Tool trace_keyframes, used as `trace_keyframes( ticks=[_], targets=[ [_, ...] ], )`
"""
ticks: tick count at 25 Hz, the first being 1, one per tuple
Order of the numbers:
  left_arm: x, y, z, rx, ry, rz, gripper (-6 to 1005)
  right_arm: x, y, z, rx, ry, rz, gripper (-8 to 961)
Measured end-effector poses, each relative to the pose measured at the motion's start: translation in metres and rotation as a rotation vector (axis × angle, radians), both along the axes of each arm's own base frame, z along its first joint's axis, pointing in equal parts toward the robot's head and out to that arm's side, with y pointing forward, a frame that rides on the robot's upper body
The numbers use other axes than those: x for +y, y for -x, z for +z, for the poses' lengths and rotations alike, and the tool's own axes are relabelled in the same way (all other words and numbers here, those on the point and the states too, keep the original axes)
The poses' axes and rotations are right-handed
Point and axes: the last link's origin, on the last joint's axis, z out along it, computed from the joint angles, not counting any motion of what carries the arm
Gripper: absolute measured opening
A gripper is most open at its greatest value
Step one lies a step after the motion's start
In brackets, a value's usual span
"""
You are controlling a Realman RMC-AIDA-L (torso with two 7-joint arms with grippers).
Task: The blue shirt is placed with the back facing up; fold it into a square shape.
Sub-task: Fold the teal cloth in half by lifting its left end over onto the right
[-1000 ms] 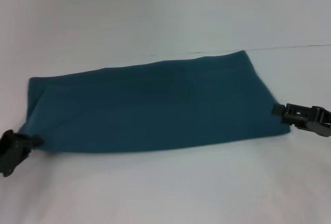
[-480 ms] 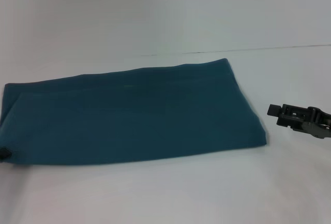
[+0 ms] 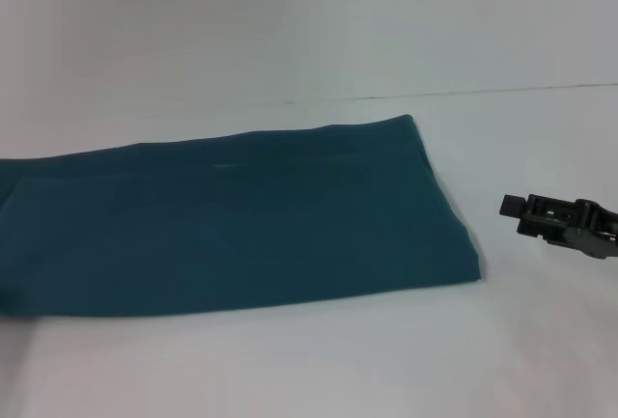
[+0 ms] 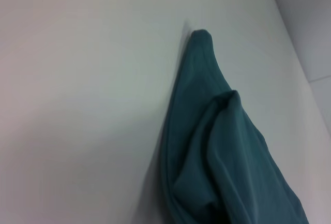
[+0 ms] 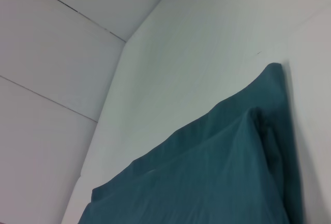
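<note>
The blue shirt (image 3: 241, 220) lies on the white table as a long folded band, plain side up. Its left end runs out of the head view, and its right end stops at a corner near the table's front. My right gripper (image 3: 510, 206) hovers to the right of that end, a short gap away and touching no cloth. The left gripper is outside the head view. In the left wrist view the blue shirt (image 4: 222, 146) is bunched into folds that rise close to the camera. The right wrist view shows the blue shirt's (image 5: 207, 182) layered end.
The white table (image 3: 290, 370) spreads on all sides of the cloth. A thin seam (image 3: 502, 90) crosses the table behind the shirt. White wall panels (image 5: 57, 53) stand beyond the table in the right wrist view.
The shirt has slid steadily to the left. Its right end left the right gripper, which stayed nearly still. The left gripper went out of the head view on the left.
</note>
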Motion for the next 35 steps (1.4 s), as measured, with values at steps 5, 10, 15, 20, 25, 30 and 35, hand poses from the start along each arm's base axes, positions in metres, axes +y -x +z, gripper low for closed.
trace_keyframes(
  ticks=[5,10,15,20,25,30,35],
  targets=[
    [-0.001,0.002,0.004,-0.002,-0.019,0.011,4,-0.001,-0.001,0.0,0.001,0.0,-0.003,702],
    [-0.001,0.0,0.005,-0.013,-0.018,-0.006,4,-0.002,-0.002,0.0,0.001,0.0,-0.006,698],
    [0.01,-0.021,0.009,-0.082,-0.024,-0.096,3,-0.001,-0.001,-0.001,-0.001,0.002,0.0,694],
    [0.036,-0.058,0.023,-0.16,-0.006,-0.236,9,-0.001,0.002,-0.002,-0.001,0.009,0.013,690],
    [0.068,-0.107,0.03,-0.216,0.029,-0.394,14,-0.001,0.003,-0.004,0.001,0.014,0.017,686],
    [0.097,-0.158,0.022,-0.226,0.098,-0.529,20,-0.001,0.003,-0.005,0.0,0.014,0.018,682],
    [0.113,-0.213,-0.01,-0.223,0.207,-0.656,25,-0.001,0.003,-0.005,-0.001,0.014,0.017,678]
  ],
)
